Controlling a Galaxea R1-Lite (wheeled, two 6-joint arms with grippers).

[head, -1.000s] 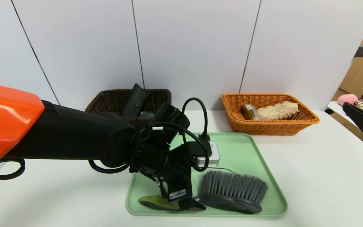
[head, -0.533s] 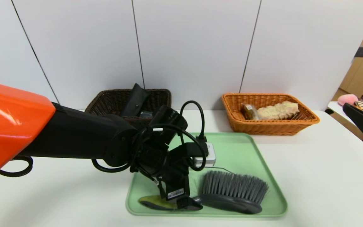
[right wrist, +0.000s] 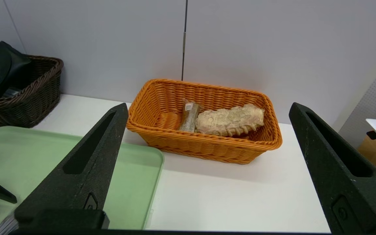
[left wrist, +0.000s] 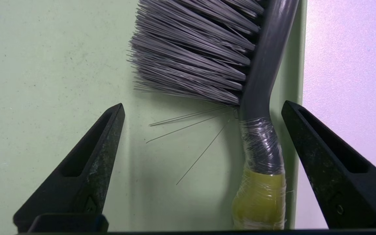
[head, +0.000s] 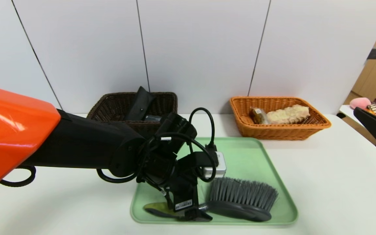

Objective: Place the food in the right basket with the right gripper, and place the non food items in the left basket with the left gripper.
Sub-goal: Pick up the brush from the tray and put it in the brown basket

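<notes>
With fingers spread, the left gripper (left wrist: 202,107) straddles the brush (left wrist: 207,49): light, rigid; grasp its wrapped handle neck (left wrist: 261,147).

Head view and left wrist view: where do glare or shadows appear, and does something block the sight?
Head view: a bright glare streak lies on the orange arm cover, and the left arm hides much of the green tray. Left wrist view: the clear wrap on the brush handle glints, and the open left gripper casts soft shadows on the tray.
</notes>
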